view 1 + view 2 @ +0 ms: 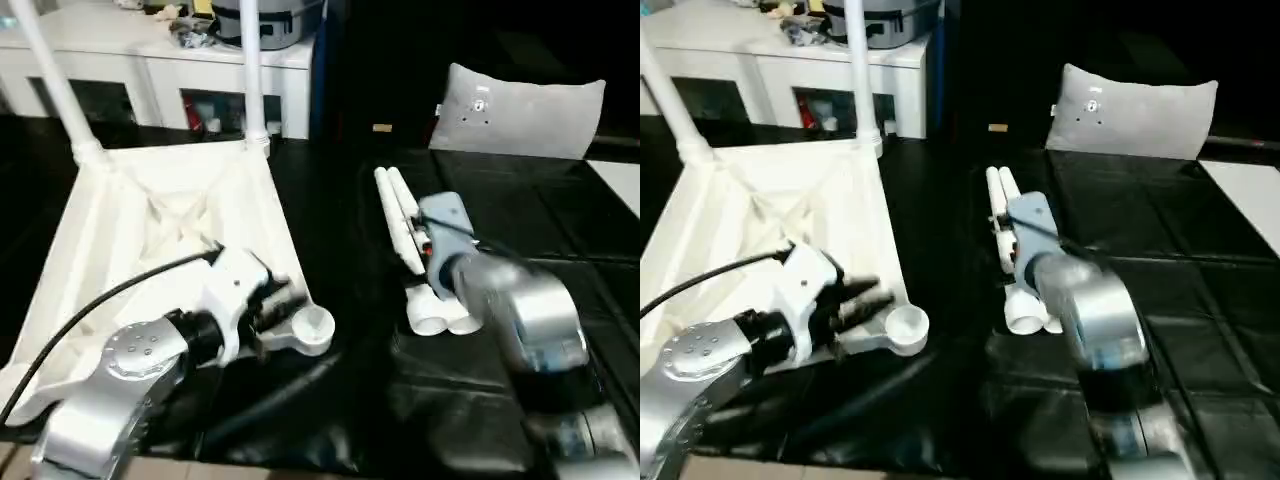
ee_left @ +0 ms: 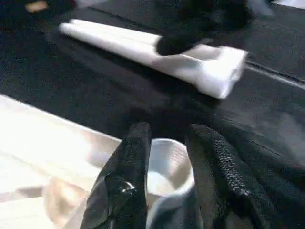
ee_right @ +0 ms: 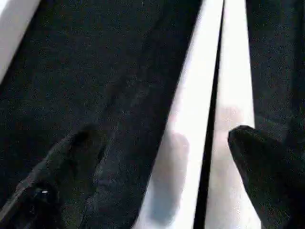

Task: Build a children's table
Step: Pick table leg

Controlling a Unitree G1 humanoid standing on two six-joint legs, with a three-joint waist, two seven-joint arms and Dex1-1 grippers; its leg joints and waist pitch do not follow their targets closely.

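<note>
The upturned table top lies on the black floor, two legs standing in its far sockets. The left claw is open at its near corner socket. The right claw hangs wide apart over two loose legs.

Black floor, white cabinet, pillow

White tabletop upside down (two legs socketed), two loose legs beside.

The black floor carries the inverted white table top (two legs fitted upright), two loose legs side by side, and a grey-white pillow.
</note>
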